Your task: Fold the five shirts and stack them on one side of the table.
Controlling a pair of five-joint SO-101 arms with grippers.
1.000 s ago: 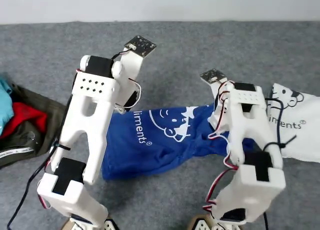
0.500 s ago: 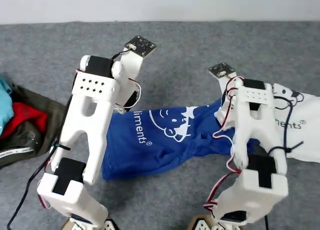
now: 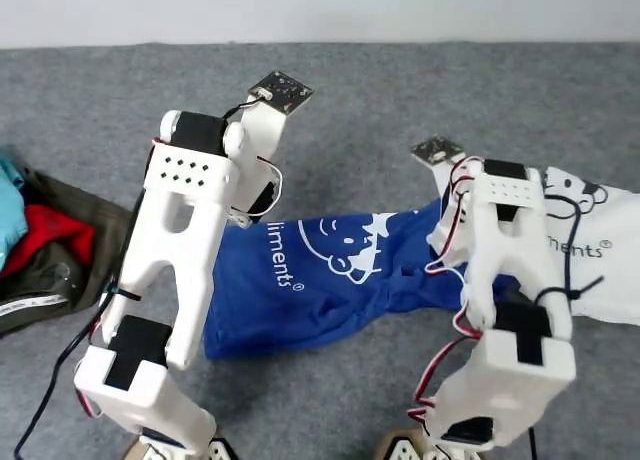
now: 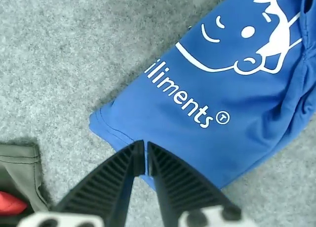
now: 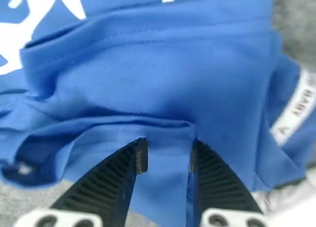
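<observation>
A blue shirt [image 3: 320,290] with white print lies stretched out across the middle of the grey table. My left gripper [image 4: 141,150] is shut above the hem of the blue shirt [image 4: 222,89], near its corner, and the edge lies flat beneath the fingertips. My right gripper [image 5: 166,155] is open, its fingers standing either side of a raised fold of the blue shirt [image 5: 148,79]. From above, the left arm [image 3: 190,230] covers the shirt's left edge and the right arm [image 3: 505,240] covers its right end. A white shirt [image 3: 605,255] lies flat at the right edge.
A heap of clothes [image 3: 40,245] in teal, red and olive sits at the table's left edge; its olive cloth [image 4: 19,172] lies close to my left gripper. Bare grey table [image 3: 400,90] stretches along the far side.
The right arm swung a little to the right over the shirt's end, then eased slightly back left. The left arm and the shirt's left edge have stayed put.
</observation>
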